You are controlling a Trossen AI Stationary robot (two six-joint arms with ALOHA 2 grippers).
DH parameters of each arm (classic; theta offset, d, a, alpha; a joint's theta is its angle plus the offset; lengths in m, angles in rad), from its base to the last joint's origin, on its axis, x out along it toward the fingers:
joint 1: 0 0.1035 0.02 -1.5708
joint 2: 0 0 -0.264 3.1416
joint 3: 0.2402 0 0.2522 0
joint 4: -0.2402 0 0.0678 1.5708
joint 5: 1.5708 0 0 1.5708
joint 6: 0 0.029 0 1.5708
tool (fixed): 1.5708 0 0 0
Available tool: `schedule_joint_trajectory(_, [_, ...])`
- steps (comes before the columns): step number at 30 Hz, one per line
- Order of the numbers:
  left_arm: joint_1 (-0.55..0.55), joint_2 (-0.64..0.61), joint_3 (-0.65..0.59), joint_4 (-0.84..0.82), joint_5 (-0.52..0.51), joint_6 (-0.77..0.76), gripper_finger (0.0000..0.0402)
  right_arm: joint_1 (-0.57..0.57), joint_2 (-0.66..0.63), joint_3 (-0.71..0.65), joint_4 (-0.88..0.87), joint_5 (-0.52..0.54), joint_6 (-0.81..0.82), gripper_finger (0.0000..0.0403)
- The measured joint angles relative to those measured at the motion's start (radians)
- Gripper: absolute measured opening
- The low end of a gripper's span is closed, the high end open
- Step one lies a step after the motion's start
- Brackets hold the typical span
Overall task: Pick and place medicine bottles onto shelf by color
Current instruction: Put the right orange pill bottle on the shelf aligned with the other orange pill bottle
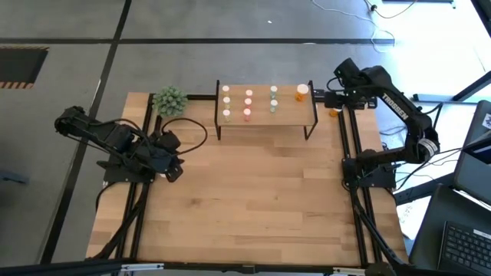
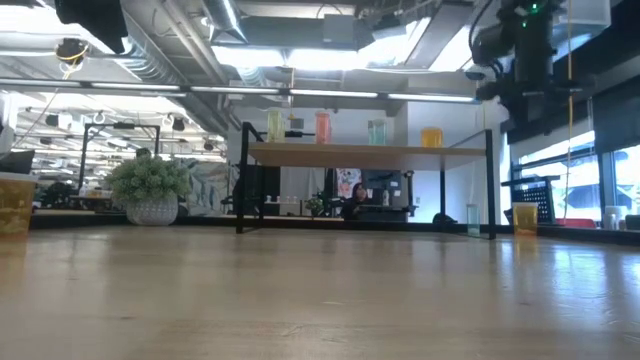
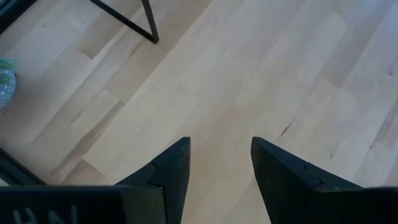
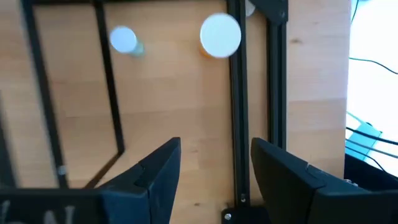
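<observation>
Shelf [image 1: 265,115] sits upper centre of the high view, medicine bottles [image 1: 248,104] in colour rows on it; right gripper [image 1: 328,98] at its right end – fingers apart, empty; left gripper [image 1: 173,173] left of centre, likewise open – holding nothing.

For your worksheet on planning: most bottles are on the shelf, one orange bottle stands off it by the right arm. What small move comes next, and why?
Probably lower the right tool, empty with jaws apart, toward the orange bottle on the table beside the shelf; the left tool waits away from it.
</observation>
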Motion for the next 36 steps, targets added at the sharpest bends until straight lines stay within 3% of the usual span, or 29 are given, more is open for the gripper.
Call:
schedule_joint_trajectory(10, [0.0, 0.0, 0.0, 0.061, -0.006, 0.002, 0.0164, -0.029, 0.001, -0.174, 0.136, -0.001, -0.01, 0.0198])
schedule_joint_trajectory(20, [0.0, 0.001, 0.0, 0.078, -0.008, 0.007, 0.0164, -0.084, 0.001, -0.195, 0.193, -0.005, -0.007, 0.0198])
schedule_joint_trajectory(26, [0.009, 0.001, 0.0, 0.145, -0.084, 0.12, 0.0164, -0.092, 0.0, -0.195, 0.192, -0.008, 0.011, 0.0198])
schedule_joint_trajectory(36, [0.085, 0.001, 0.0, 0.259, -0.088, 0.286, 0.0164, -0.094, 0.0, -0.22, 0.236, -0.003, 0.162, 0.0198])
